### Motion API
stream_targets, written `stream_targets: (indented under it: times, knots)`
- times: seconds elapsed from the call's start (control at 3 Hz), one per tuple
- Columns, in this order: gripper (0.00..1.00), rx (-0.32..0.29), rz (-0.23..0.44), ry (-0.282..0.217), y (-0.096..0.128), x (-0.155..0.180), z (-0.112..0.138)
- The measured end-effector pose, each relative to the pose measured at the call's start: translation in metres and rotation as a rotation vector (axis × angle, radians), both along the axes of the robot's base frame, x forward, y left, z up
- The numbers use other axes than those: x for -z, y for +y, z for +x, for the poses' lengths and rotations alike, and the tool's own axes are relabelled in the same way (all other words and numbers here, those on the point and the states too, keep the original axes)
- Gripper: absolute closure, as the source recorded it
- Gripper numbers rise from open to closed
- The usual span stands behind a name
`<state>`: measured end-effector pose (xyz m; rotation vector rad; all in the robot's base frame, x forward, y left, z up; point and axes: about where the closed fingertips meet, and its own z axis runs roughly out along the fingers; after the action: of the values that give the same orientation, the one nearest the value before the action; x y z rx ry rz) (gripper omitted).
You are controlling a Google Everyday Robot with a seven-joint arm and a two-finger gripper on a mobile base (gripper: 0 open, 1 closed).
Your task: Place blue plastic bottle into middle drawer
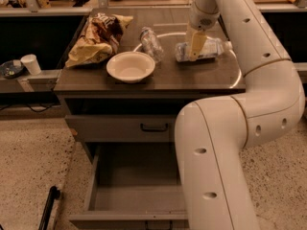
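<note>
Where the dark tabletop [201, 78] begins at left: crumpled brown-and-yellow chip bag [98, 37], print too blurred to read. Next, white bowl [130, 66] near the front edge. Just behind and right of it, small clear bottle [151, 43], lying down. Further right, blue plastic bottle [211, 48] lies on its side on the tabletop, white cap pointing right; pale label, wording unreadable. Gripper [194, 51] is down over the bottle's left half; grasping or not, cannot tell. Below, middle drawer [136, 195] stands pulled out.
</note>
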<state>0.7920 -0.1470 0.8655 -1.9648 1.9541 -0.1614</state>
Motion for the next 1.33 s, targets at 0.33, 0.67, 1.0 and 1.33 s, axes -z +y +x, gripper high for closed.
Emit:
stream_targets:
  times: [0.33, 0.67, 1.0, 1.33]
  knots:
    - [0.00, 0.001, 0.010, -0.029, 0.005, 0.005, 0.012]
    - [0.00, 0.001, 0.010, -0.030, 0.005, 0.005, 0.013]
    - [0.00, -0.015, 0.032, -0.042, 0.016, 0.011, 0.020]
    - [0.00, 0.079, 0.024, -0.062, 0.004, 0.001, 0.024]
